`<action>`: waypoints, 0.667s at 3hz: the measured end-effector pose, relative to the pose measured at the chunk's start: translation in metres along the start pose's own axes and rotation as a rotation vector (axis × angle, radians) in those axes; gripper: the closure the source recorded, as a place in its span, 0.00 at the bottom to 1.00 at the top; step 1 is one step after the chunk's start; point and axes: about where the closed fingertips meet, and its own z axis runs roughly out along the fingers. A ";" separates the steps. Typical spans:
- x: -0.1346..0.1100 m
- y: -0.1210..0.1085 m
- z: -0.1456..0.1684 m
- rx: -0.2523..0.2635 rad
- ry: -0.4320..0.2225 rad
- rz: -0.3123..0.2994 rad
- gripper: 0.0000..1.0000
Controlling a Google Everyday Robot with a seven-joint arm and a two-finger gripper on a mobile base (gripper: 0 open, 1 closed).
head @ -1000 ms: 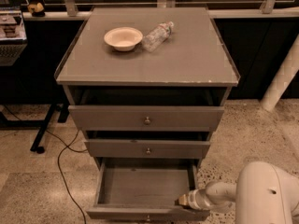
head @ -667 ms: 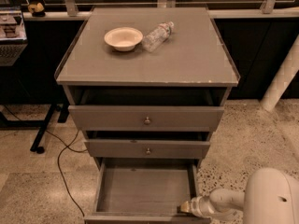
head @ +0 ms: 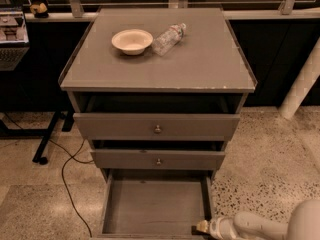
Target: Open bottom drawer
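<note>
- Grey metal makes up the cabinet (head: pixel 200 64), which stands on a speckled floor (head: pixel 265 159) and has three drawers stacked under a flat top.
- The bottom drawer (head: pixel 155 204) is pulled well out toward the camera, so its plain grey tray is in full view. Its front panel runs along the lower edge of the view, and its knob cannot be seen.
- The gripper (head: pixel 202 227) sits low at the front right corner of the bottom drawer, touching or just beside the end of the side wall. Whether it is released or clenched cannot be told.
- A white arm (head: pixel 260 225) reaches in behind it from the lower right.
- The middle drawer (head: pixel 125 160) and the top drawer (head: pixel 115 126) each show a small round knob at the centre. Each stands slightly out, with a dark gap above it.
- On the cabinet top a pale bowl (head: pixel 132 40) stands upright, and a clear plastic bottle (head: pixel 167 39) lies on its side just to the bowl's right.
- A black cable (head: pixel 64 178) trails over the floor at the left.
</note>
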 end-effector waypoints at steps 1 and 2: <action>-0.021 0.011 -0.025 -0.035 -0.138 0.017 0.57; -0.041 0.024 -0.053 -0.047 -0.269 0.009 0.35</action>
